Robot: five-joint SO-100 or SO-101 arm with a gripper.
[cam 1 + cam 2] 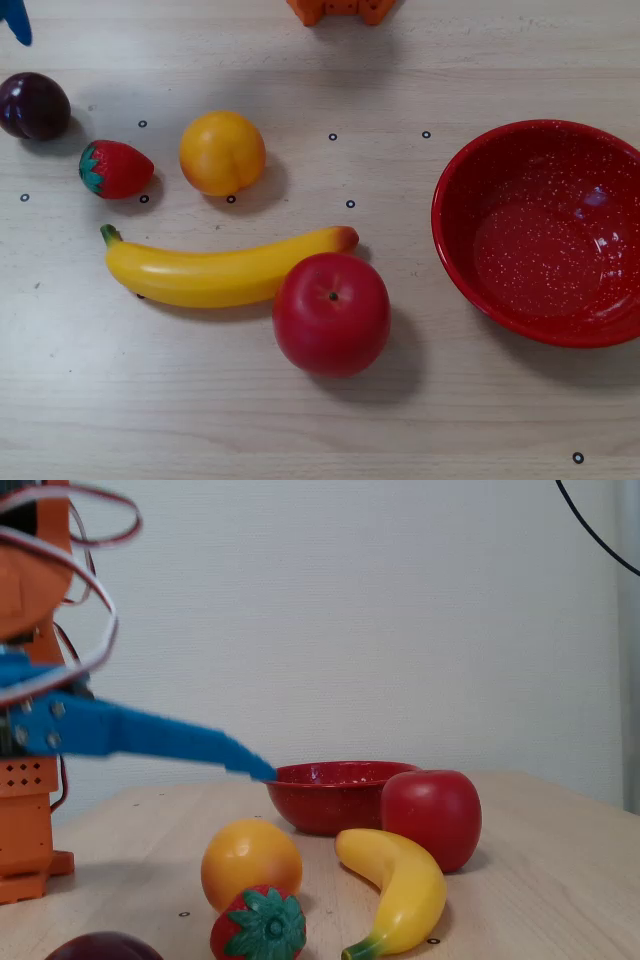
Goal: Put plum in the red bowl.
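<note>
Dark purple plum (pixel 33 105) sits untouched at the surface's far-left edge, well apart from the empty red bowl (pixel 541 232) at the right edge; blue fingers (pixel 150 739) hold nothing, their opening unclear.

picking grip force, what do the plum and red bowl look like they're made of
The plum: probably hard plastic, smooth and glossy, with soft highlights on its dark purple skin. The red bowl: looks like enamelled metal or melamine, shiny red with fine white speckles and bright reflections inside; which one is unclear.
</note>
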